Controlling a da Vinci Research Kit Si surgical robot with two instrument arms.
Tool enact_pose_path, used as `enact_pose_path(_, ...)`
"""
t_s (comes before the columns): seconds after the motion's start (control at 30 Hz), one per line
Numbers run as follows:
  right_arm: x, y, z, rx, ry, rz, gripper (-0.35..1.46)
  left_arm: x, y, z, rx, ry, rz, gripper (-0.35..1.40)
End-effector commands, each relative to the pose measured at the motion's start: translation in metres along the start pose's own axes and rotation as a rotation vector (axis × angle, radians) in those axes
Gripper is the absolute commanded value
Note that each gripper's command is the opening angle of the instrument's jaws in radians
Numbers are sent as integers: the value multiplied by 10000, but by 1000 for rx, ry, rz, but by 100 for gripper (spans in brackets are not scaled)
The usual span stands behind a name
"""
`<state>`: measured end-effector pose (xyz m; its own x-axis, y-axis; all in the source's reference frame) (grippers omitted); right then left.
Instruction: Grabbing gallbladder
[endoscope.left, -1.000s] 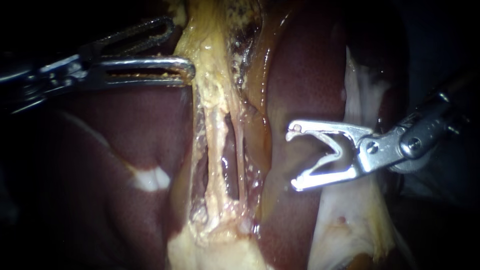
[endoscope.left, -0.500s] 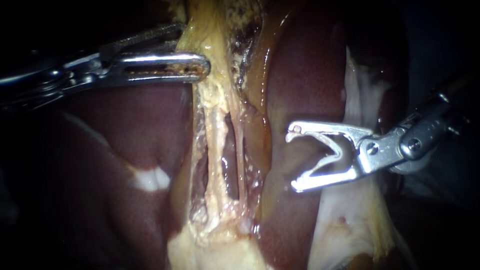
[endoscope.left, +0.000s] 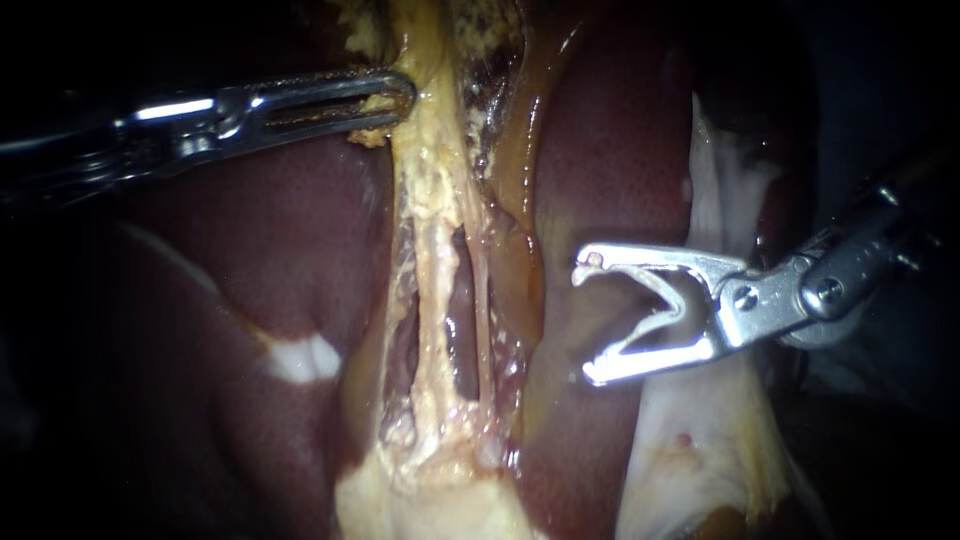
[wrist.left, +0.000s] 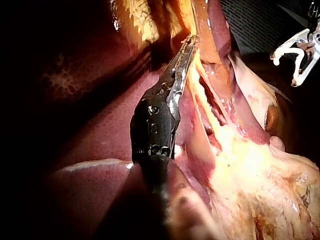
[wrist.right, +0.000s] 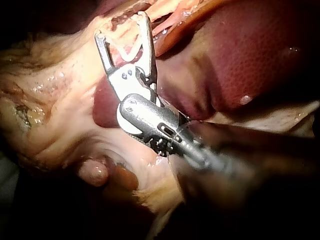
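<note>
At far left, entering:

1. Left instrument – slender steel shaft with two long, slotted jaws. The jaws lie pressed together, clamped on the edge of item 3, with yellow crumbs clinging at the tip. The left wrist view shows the same: a narrow closed tip buried in orange-yellow tissue straight ahead of the shaft.

2. Liver – dark red, smooth, glistening lobe under and beside the left instrument's shaft. It bears a small white patch well short of the jaws.

3. Gallbladder – pale yellow, wet, ragged band of tissue, held at the left instrument's tip and running away from it on both sides. Farther along the band, away from the jaws, it splits into thin pale tubes with dark gaps between them. Which tube is which cannot be told.

4. Right instrument – bright steel, short jaws with hooked tips. The jaws stand wide apart and hold an open, whitish V-shaped clip. They point toward the gallbladder but stay apart from it, over more dark liver. It also shows in the right wrist view.

5. Membrane – whitish, thin sheet beneath the right instrument's wrist joint.
</note>
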<state>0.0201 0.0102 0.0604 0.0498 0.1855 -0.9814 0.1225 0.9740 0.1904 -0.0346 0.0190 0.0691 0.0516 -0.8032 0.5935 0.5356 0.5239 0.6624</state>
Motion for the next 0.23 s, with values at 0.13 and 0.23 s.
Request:
enact_pose_path(0.13,0,0,0,0,0,0,60,0,0,0,0,0,-6,-35)
enact_pose_path(0.23,0,0,0,0,0,0,60,0,0,0,0,0,-6,-35)
